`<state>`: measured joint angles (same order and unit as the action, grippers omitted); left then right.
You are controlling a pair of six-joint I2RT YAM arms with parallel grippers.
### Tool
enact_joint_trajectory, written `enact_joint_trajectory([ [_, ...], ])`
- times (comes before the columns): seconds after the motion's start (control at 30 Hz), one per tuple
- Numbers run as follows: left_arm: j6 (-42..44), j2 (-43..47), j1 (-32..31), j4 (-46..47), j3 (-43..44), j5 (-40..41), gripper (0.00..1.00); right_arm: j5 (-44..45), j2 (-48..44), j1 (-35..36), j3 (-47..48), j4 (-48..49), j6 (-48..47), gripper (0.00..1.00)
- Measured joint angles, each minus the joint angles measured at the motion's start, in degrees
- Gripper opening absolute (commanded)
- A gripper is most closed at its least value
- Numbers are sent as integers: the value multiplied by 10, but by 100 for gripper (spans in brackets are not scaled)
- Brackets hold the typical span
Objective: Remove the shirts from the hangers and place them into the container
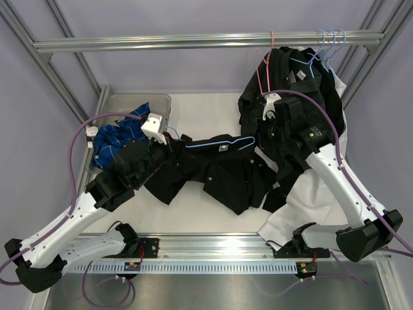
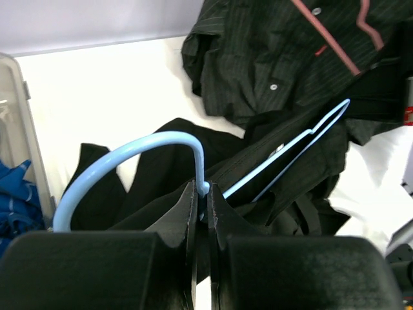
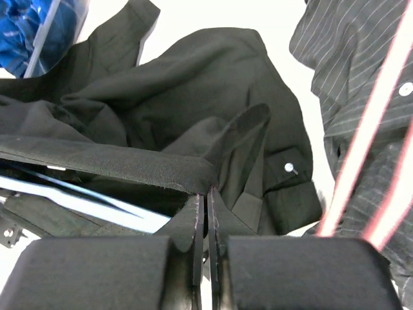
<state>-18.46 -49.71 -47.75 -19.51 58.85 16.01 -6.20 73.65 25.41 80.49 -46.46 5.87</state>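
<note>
Right gripper [image 3: 205, 205]: jaws closed, the hem of a black shirt [image 3: 193, 110] pinched between them.
Light blue hanger [image 3: 84, 203]: seen beneath the shirt, lower left.
Pink-red hanger [image 3: 370, 123]: laid across a pinstriped shirt [image 3: 342, 51], right.
Blue plaid shirt [image 3: 29, 26]: glimpsed top left.

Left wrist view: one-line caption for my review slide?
Left tool shut on the light blue hanger at its neck, black shirt on it, over the white table.

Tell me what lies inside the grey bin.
A crumpled blue plaid shirt fills the near part of the container; its far end shows bare. The left arm hides the near corner.
</note>
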Motion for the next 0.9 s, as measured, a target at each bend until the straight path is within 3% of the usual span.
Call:
enact_joint_trajectory([
  [0.17,-7,19,0,22,-16,-12,0,-23,-12,-5,-36,3,7,2],
  [0.3,-28,23,0,47,-23,-25,0,-38,-46,-7,-87,7,25,10],
  [0.47,-60,-1,4,94,-34,-50,0,-26,-108,-20,-126,-10,49,40],
  [0.5,-64,-13,6,107,-34,-51,0,-16,-119,-24,-126,-19,51,51],
  [0.6,-74,-43,10,135,-34,-50,0,28,-155,-31,-118,-63,56,73],
  [0.7,-81,-69,9,163,-33,-61,0,68,-182,-30,-86,-113,59,81],
  [0.9,-91,-118,8,204,-21,-85,0,110,-225,-30,5,-184,53,86],
])
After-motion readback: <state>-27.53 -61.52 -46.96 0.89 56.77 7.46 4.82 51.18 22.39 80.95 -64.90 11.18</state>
